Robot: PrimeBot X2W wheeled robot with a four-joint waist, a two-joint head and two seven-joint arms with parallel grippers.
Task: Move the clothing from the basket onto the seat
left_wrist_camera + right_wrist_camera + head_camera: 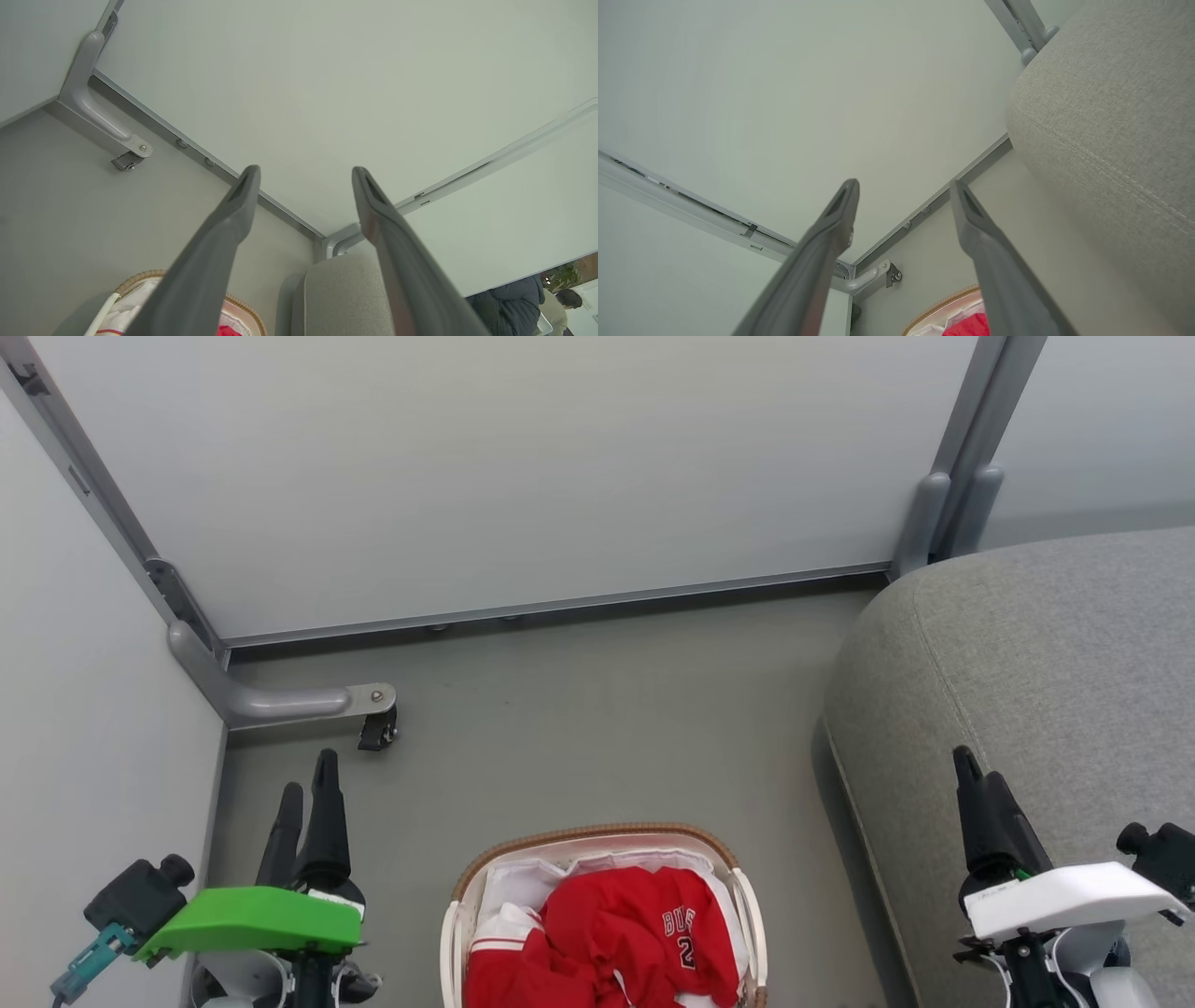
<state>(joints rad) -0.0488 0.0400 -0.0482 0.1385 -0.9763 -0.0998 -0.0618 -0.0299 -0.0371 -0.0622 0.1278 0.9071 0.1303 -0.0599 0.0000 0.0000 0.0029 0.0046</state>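
Resting bunched in the basket (597, 833) at bottom centre of the head view, the clothing (616, 933); seat (1046, 653) at right; left gripper (304, 169) and right gripper (903, 184), both jaws spread wide, empty

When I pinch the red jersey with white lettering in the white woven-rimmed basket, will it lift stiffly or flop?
Probably floppy: the crumpled red jersey lies in soft folds, so it should drape. Likely light, being thin fabric. It overlaps the red white-striped garment and white liner cloth, so either may lift with it.
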